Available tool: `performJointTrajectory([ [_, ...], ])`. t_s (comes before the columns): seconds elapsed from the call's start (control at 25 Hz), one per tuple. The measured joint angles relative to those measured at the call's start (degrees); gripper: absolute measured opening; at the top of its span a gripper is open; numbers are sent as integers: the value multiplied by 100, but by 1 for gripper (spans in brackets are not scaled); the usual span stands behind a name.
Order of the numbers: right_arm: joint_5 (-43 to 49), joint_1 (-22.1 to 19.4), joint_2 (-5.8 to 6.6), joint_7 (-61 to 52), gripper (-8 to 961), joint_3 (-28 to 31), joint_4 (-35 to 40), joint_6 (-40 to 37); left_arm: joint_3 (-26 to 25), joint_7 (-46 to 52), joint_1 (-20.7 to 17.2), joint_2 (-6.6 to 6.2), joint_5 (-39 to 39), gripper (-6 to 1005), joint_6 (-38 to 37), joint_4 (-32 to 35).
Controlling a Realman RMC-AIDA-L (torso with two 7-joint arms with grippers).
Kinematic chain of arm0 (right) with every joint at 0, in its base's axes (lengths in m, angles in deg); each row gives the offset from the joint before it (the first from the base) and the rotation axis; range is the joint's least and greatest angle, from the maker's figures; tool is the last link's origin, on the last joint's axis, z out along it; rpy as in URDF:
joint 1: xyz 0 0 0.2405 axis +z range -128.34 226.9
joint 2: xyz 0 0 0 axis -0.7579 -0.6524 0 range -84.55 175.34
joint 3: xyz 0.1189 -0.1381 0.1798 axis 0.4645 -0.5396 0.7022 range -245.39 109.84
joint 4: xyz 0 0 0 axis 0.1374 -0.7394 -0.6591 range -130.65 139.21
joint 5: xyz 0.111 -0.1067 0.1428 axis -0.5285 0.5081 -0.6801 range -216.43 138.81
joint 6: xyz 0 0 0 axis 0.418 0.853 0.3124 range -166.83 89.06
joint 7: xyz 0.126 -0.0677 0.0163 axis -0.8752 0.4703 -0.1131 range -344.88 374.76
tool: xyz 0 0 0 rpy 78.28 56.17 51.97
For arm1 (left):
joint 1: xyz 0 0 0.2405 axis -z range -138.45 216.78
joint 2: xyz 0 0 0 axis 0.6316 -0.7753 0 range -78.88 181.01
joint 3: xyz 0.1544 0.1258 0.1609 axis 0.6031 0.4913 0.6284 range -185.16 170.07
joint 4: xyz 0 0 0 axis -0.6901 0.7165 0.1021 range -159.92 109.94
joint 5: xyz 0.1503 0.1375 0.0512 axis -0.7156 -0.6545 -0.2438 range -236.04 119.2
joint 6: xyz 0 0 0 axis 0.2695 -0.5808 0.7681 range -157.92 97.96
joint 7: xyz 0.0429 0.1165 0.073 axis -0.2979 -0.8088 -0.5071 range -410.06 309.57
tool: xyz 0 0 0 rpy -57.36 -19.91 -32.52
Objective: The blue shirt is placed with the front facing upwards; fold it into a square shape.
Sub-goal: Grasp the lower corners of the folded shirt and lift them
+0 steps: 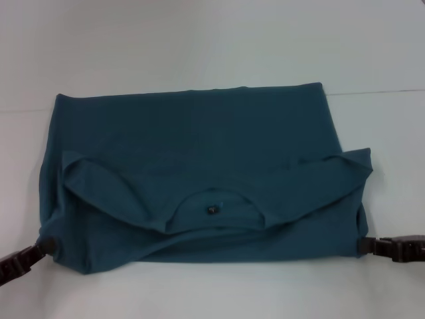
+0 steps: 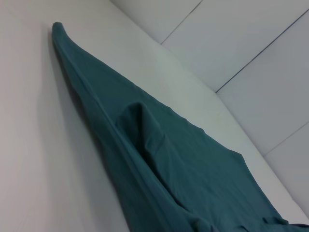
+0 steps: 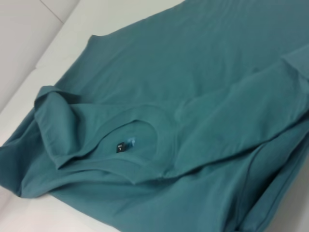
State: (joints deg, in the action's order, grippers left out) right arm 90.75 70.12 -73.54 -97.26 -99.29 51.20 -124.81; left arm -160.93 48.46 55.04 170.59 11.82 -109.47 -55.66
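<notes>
The blue shirt (image 1: 199, 146) lies flat on the white table as a wide, doubled-over rectangle. Its neckline with a small black label (image 1: 211, 210) faces the near edge, and both sleeves are turned inward over the body. No print shows. My left gripper (image 1: 45, 248) touches the shirt's near left corner at table level. My right gripper (image 1: 362, 244) touches the near right edge. The left wrist view shows the shirt (image 2: 159, 159) up close along its side edge. The right wrist view shows the shirt (image 3: 203, 72), its collar and label (image 3: 119, 147).
The white table (image 1: 199, 40) extends beyond the shirt on all sides. A thin seam line (image 1: 385, 91) crosses the surface at the far right. Nothing else lies on it.
</notes>
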Motion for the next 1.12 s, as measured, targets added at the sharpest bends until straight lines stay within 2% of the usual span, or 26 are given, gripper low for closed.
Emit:
performJointTrajectory([
  [0.2,-6,-84,-50,480,43,265,-6,-350,1,-108,-79,-5,-1,43,-147,0],
  [0.52,-11,-198,-59,1125,43,1102,-57,-1030,-221,-401,-262,-14,-2,43,-624,0],
  [1.12,-3,-557,-59,1484,44,1152,-71,-1439,-358,-566,-662,-36,-2,43,-1061,0],
])
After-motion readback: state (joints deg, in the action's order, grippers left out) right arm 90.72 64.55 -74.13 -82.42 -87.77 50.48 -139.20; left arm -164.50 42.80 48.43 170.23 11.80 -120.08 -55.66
